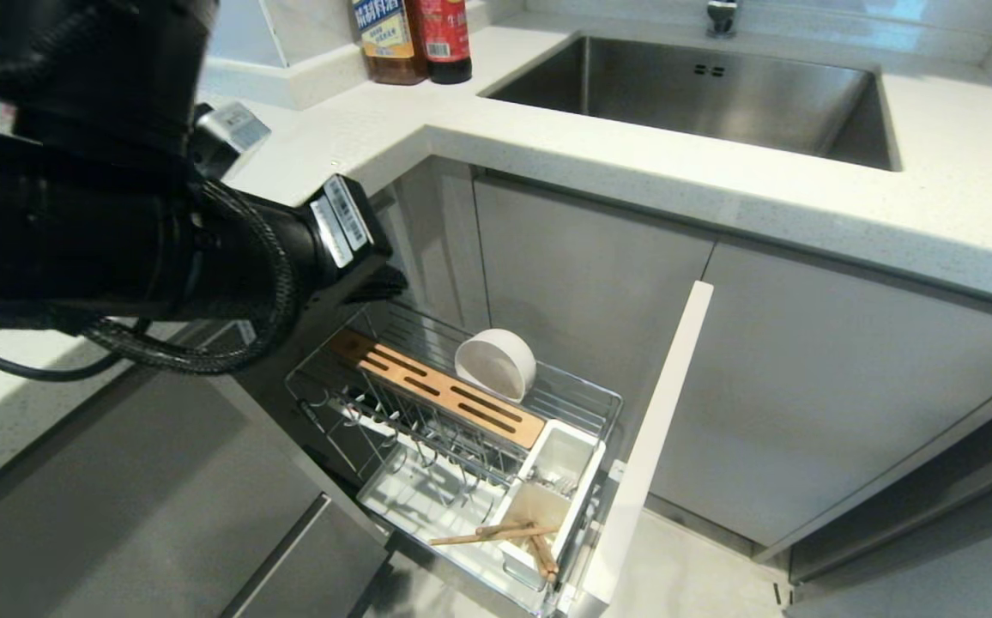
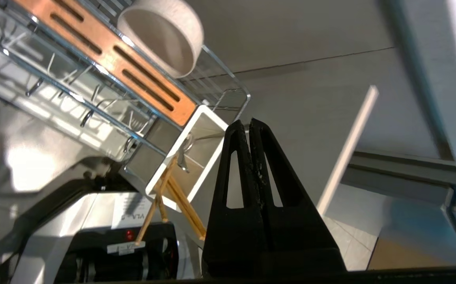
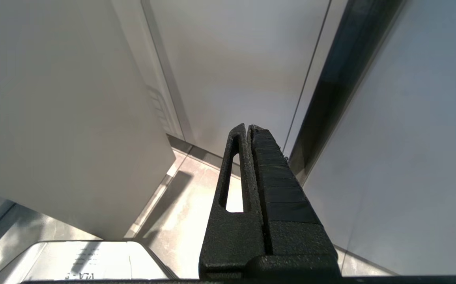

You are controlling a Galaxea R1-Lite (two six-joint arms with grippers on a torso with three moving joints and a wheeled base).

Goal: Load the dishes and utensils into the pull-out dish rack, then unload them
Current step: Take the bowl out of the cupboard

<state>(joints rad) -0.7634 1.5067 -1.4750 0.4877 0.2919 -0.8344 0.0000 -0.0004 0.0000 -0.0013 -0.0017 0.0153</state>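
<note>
Dishes came down to one small cream bowl [image 1: 496, 364] in the pull-out dish rack [image 1: 586, 396]. The bowl was tipped on its side in the back row of the wire basket, just beyond the wooden knife block [image 1: 436, 388]. It sat further out than the left gripper [image 2: 249, 125] and off to one side of it, not touching it.

The left gripper was clenched with its two black fingers [image 2: 236, 165] pressed together, and it held nothing. It hung in the air well away from the white cutlery holder [image 1: 558, 481]. In the head view, only a bit of this gripper showed past the big black arm, above the back end of the rack.

The chopsticks [image 1: 496, 534] lay crossed in the near box of the cutlery holder, with their ends poking out over the rim. They were just beside the gripper's tips in the left wrist view, farther from the camera. The fork [image 1: 558, 486] stood in the next box, and I could only see its prongs.

The rack's narrow white door front [image 1: 659, 429] stood on the far side of the gripper.

The right gripper [image 3: 248, 127] was clenched too and empty, pointing at plain cabinet doors and floor.

Two bottles [image 1: 414, 39] stood on the desk [image 1: 547, 154] by the sink [image 1: 719, 94]. One had a blue label with writing too small to read, and the other had a red label.

White barcode stickers showed on the left arm.
</note>
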